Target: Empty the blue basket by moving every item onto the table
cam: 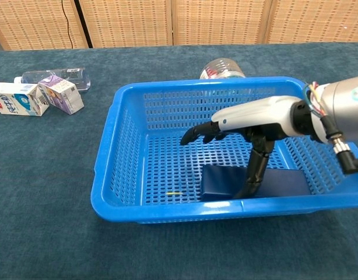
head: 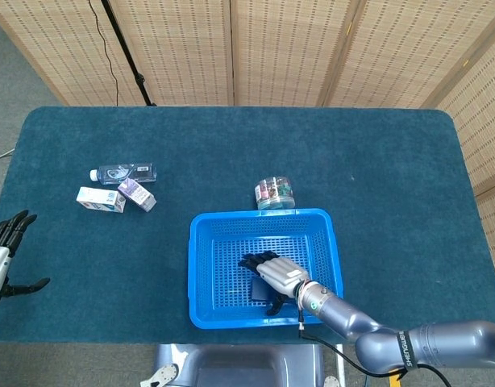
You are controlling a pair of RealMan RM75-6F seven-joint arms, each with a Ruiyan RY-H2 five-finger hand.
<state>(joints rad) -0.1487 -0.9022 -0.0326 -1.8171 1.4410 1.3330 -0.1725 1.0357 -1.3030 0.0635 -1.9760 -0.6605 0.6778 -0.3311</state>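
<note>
A: Chest view first: where is the right hand (cam: 243,125)?

B: Down inside the basket (cam: 112,175), fingers (cam: 196,133) spread and reaching to the left, thumb pointing down at the near side of the dark box (cam: 225,182). It touches the box but I can't see a grip closed around it.

A: And the box itself?

B: It lies flat on the basket floor against the near wall, toward the right. A small yellow sliver (cam: 174,193) lies on the mesh just left of it.

A: Does the head view agree?

B: Yes. The right hand (head: 278,274) sits low in the basket (head: 201,266) over the box (head: 259,289), which is mostly covered by it.

A: The left hand?

B: Only the head view shows it, at the far left edge (head: 7,254), off the surface (head: 376,161), fingers apart and holding nothing.

A: What is out on the surface?

B: A clear jar (head: 274,193) stands just behind the basket's far wall. Well to the left, a bottle (head: 122,172) lies on its side, with a purple carton (head: 137,194) and a white carton (head: 101,199) just in front of it, the two cartons touching or nearly so.
</note>
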